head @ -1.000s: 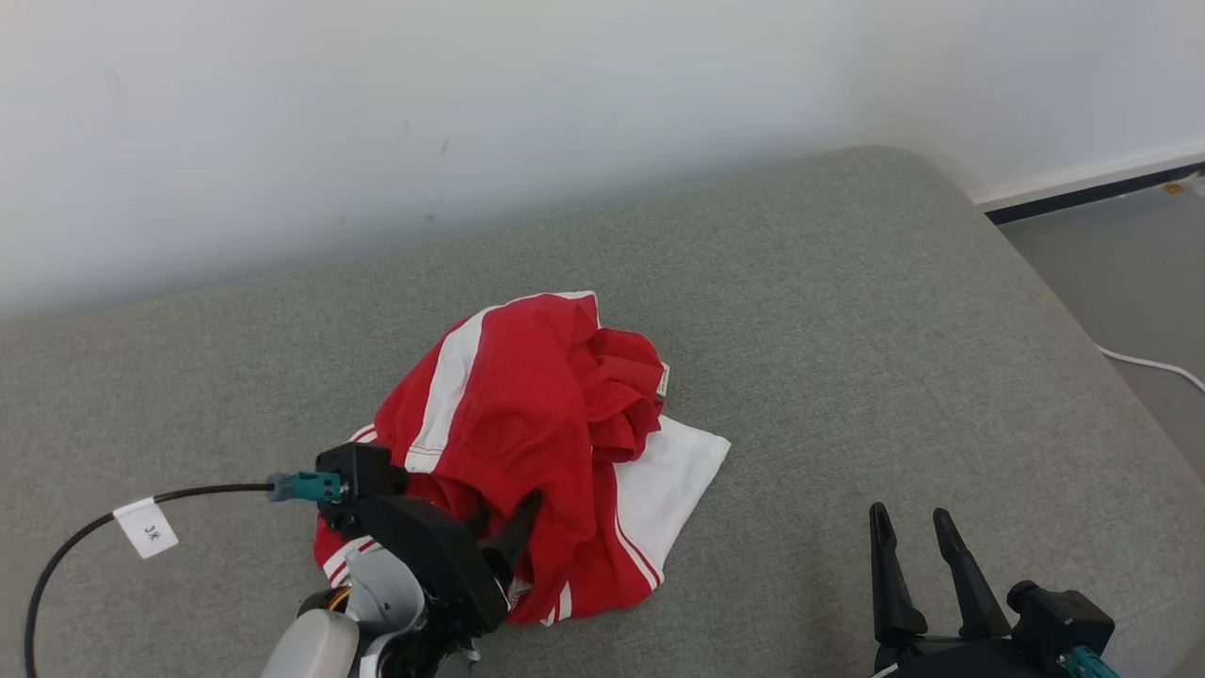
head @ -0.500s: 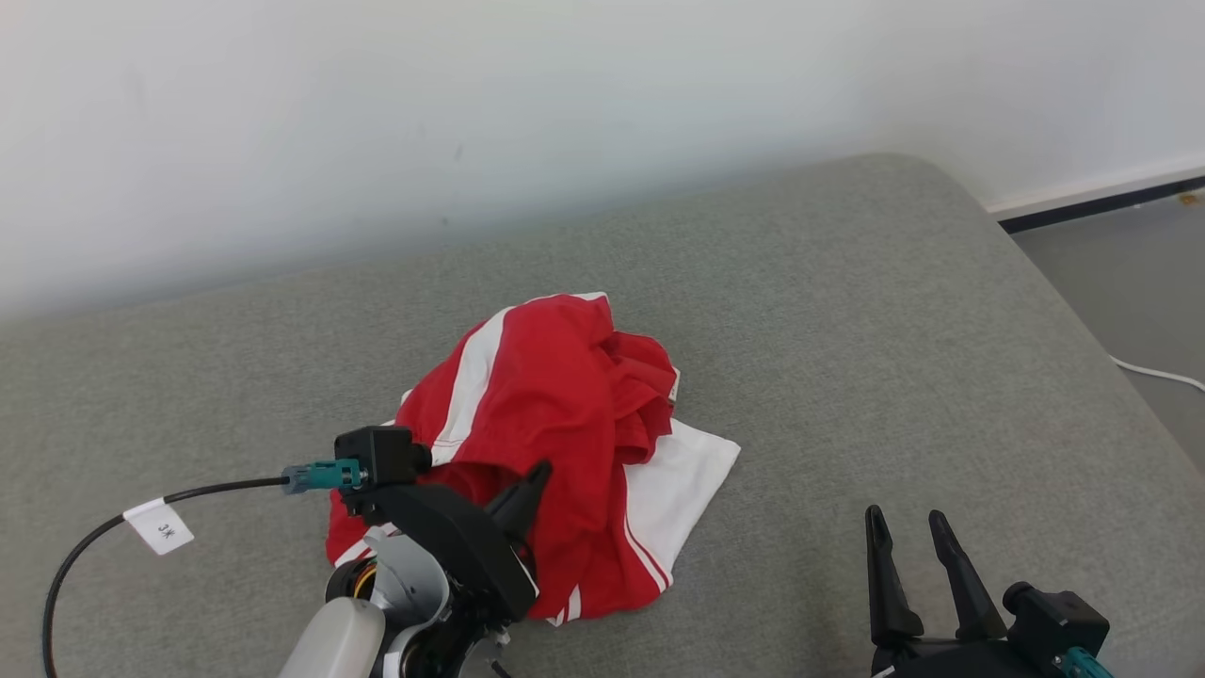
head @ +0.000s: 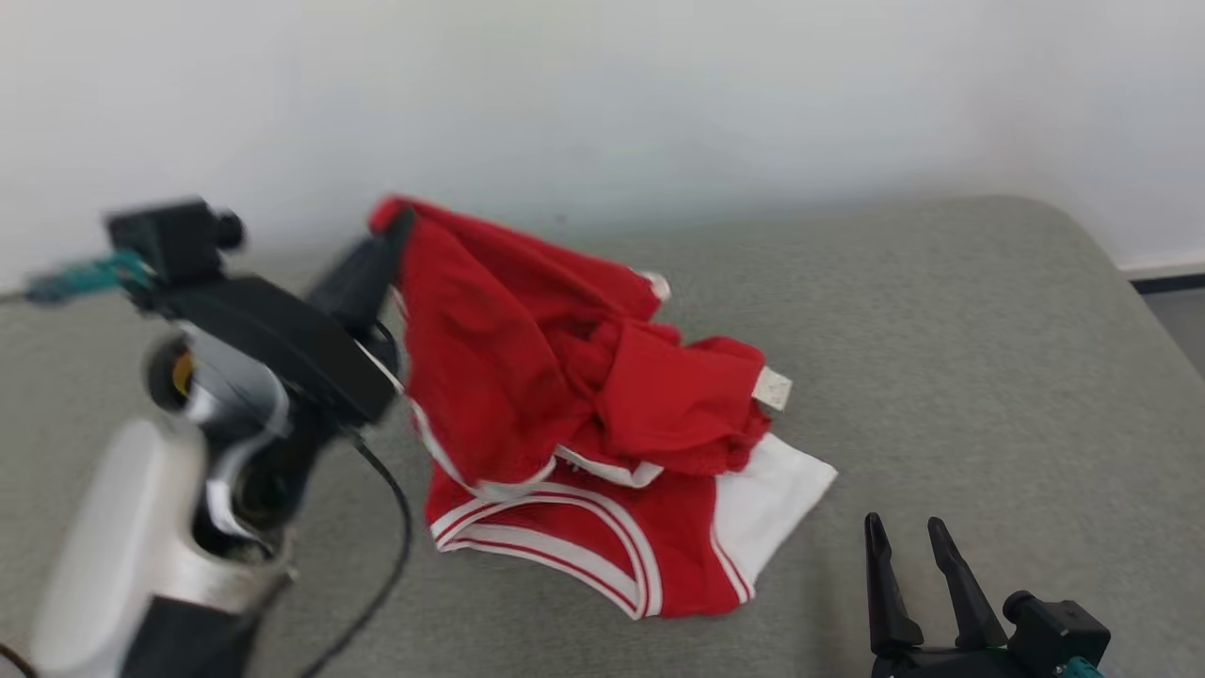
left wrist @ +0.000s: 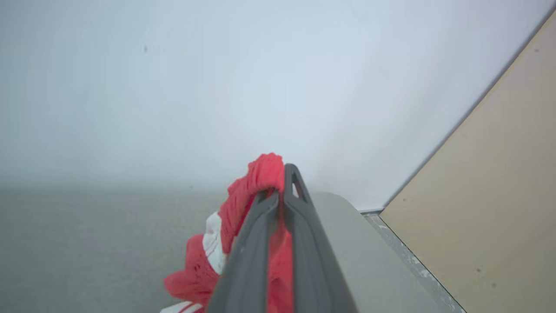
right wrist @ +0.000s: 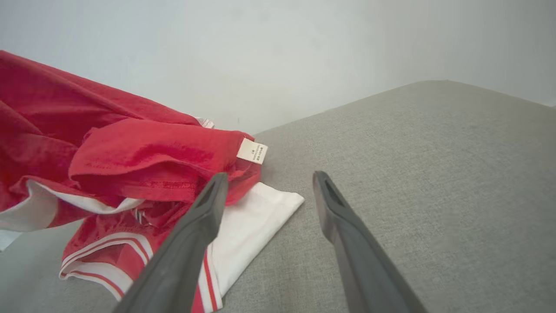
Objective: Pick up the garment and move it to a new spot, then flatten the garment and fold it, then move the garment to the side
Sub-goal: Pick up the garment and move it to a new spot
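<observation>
Here: gripping the red-and-white garment [head: 527, 377] with the left gripper [head: 400, 221] over a grey cushion [head: 941, 330].
Clamps shut on a red fold at upper left, before the white wall [head: 659, 94], with the striped hem and white panel lying on the cushion and a small label [head: 772, 388] at the bunch's right edge; shows the right gripper [head: 904, 527] at lower right, fingers apart, empty, near the white corner.

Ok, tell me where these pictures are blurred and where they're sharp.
Head view: left gripper and forearm smeared by motion blur, garment slightly soft, right gripper crisp. Left wrist view: fingers clear, wall hazy. Right wrist view: sharp, label crisp.
</observation>
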Robot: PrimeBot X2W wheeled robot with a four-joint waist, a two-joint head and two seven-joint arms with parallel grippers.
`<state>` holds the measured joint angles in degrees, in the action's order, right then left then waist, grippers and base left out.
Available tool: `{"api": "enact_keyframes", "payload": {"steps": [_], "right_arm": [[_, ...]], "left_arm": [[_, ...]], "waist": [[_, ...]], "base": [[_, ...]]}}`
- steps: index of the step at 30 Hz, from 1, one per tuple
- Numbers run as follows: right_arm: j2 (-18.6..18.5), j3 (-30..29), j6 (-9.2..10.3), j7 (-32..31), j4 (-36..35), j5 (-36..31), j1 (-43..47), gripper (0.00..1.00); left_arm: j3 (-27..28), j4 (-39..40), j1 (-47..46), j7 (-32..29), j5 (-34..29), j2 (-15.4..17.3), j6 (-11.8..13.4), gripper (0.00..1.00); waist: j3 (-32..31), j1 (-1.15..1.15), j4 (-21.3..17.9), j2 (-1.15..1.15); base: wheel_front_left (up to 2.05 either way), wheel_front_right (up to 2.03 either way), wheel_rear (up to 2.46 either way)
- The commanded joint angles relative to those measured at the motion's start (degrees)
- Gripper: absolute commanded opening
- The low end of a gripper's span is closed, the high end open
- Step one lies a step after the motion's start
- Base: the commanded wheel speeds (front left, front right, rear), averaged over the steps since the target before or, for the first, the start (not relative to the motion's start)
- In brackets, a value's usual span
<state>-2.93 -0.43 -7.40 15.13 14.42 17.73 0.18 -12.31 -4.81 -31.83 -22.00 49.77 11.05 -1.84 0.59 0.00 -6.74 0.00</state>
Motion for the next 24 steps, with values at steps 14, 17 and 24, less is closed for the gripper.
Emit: {"api": "enact_keyframes", "payload": {"steps": [14,17,24], "right_arm": [[0.1,3.5,-0.17,0.0,-1.8,1.5,-1.4,1.0],[0.1,4.1,-0.17,0.0,-1.9,1.4,-2.0,1.0],[0.1,4.9,-0.17,0.0,-2.1,0.3,-3.6,1.0]], "left_arm": [[6.8,-4.9,-17.9,-2.1,-6.7,14.0,1.8,0.0],[7.8,-7.4,-18.7,-0.2,-7.9,15.8,1.5,0.0],[10.5,-12.8,-15.6,4.1,-7.5,17.0,1.4,0.0]], "waist": [[2.5,0.0,15.8,0.0],[4.0,0.0,16.0,0.0],[8.0,0.0,14.9,0.0]], "base": [[0.0,0.0,0.0],[0.0,0.0,0.0],[0.0,0.0,0.0]]}}
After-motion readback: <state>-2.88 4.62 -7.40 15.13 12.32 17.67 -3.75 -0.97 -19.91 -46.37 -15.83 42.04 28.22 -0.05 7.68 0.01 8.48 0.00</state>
